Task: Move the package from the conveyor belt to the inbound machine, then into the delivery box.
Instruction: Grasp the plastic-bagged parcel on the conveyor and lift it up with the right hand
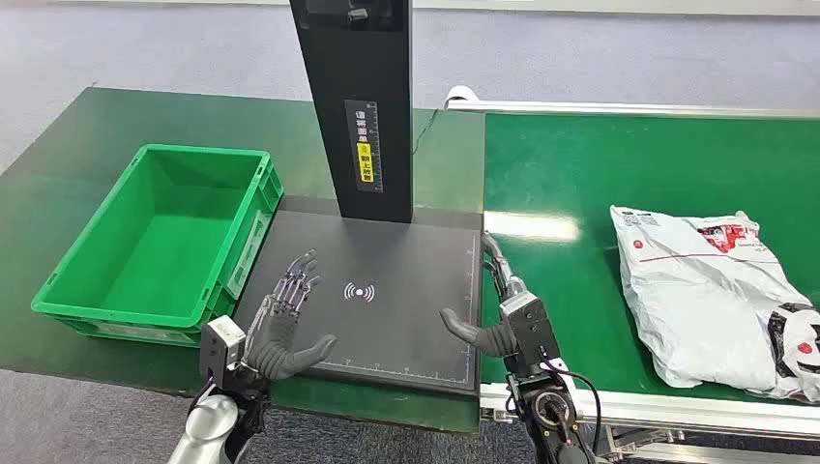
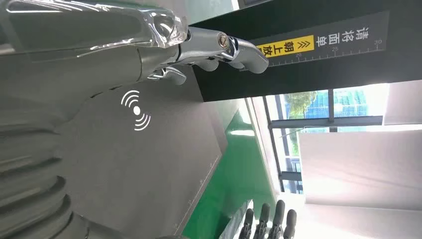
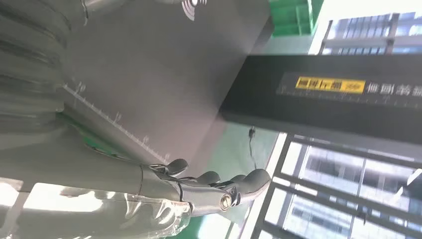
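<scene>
The package, a crumpled white plastic mailing bag with red and black print (image 1: 711, 295), lay flat on the green conveyor belt (image 1: 580, 174), at the right side of the head view, and nothing touched it. It was well apart from both hands. To the left of the belt stood the inbound machine, a flat dark grey scanning plate (image 1: 387, 319) with a white wireless symbol (image 1: 359, 292) in its middle and a ruler scale along its edges. From the far side of the plate rose a tall black column (image 1: 363, 106), which carried a yellow label and a printed scale. The right hand (image 1: 503, 324) was over the right edge of the plate, just beside the belt, with its fingers straight and apart and its thumb pointing toward the middle of the plate; it held nothing. In the right wrist view the same hand (image 3: 199, 191) showed its fingers extended over the plate's scale. The left hand (image 1: 285, 324) was above the near left part of the plate, palm turned inward, fingers spread and empty. The left wrist view also showed this hand (image 2: 149, 45) with its fingers stretched out above the symbol. Further left, a green plastic delivery box (image 1: 68, 280) with nothing inside stood on the green table (image 1: 58, 164), touching the plate's left edge.
</scene>
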You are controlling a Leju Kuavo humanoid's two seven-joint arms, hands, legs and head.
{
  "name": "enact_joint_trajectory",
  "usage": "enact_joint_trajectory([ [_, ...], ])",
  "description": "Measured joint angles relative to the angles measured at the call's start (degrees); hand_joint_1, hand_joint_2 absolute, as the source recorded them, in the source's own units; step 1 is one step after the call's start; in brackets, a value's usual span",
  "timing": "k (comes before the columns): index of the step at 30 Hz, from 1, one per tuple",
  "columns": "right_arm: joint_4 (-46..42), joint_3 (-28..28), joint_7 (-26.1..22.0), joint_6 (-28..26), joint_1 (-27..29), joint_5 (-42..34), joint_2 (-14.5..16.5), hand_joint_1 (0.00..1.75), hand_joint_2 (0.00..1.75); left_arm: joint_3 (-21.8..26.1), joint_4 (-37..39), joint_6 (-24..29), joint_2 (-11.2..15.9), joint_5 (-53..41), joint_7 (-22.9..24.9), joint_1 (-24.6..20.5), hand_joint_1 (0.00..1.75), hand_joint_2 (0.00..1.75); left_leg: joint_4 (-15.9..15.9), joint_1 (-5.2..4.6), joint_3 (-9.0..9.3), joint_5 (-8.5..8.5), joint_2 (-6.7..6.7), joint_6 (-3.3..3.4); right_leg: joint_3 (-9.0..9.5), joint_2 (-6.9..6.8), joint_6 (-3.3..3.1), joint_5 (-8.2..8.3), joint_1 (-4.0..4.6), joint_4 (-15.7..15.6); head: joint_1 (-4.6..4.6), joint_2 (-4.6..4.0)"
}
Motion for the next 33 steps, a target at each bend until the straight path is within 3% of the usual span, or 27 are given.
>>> enact_joint_trajectory([
  [7, -1.47, -2.4, 1.09, -3.87, -0.11, 4.05, -1.38, 0.0, 1.75, 0.17, -0.38, -0.07, 0.07, -0.08, 0.05, 0.5, 0.0, 1.75, 0.0, 0.0, 0.0, 0.0, -0.01, 0.0, 0.0, 0.0, 0.0, 0.0, -0.01, 0.0, 0.01, 0.0],
  [21, -2.06, -8.93, 5.41, -8.68, -4.04, 16.33, -8.64, 0.0, 1.75, 0.8, -2.27, 0.24, 1.02, 0.38, -0.13, 3.08, 0.0, 1.75, 0.01, 0.0, -0.02, 0.0, -0.03, 0.01, 0.0, -0.01, 0.0, 0.0, -0.01, 0.0, 0.0, 0.0],
  [29, 2.5, -11.37, 10.5, -11.27, -7.49, 24.13, -13.9, 0.0, 1.75, 1.21, -3.69, 0.41, 1.19, 0.5, 0.7, 4.07, 0.0, 1.75, 0.02, -0.01, -0.03, -0.01, -0.04, 0.01, 0.0, -0.02, 0.01, 0.01, -0.03, -0.01, 0.01, 0.0],
  [33, 7.01, -11.79, 17.12, -11.21, -9.54, 31.3, -16.78, 0.0, 1.75, 1.75, -4.21, 0.44, 1.34, 0.52, 1.24, 4.52, 0.0, 1.75, 0.02, -0.01, -0.03, -0.01, -0.05, 0.01, 0.0, -0.04, 0.01, 0.01, -0.03, -0.01, 0.0, 0.0],
])
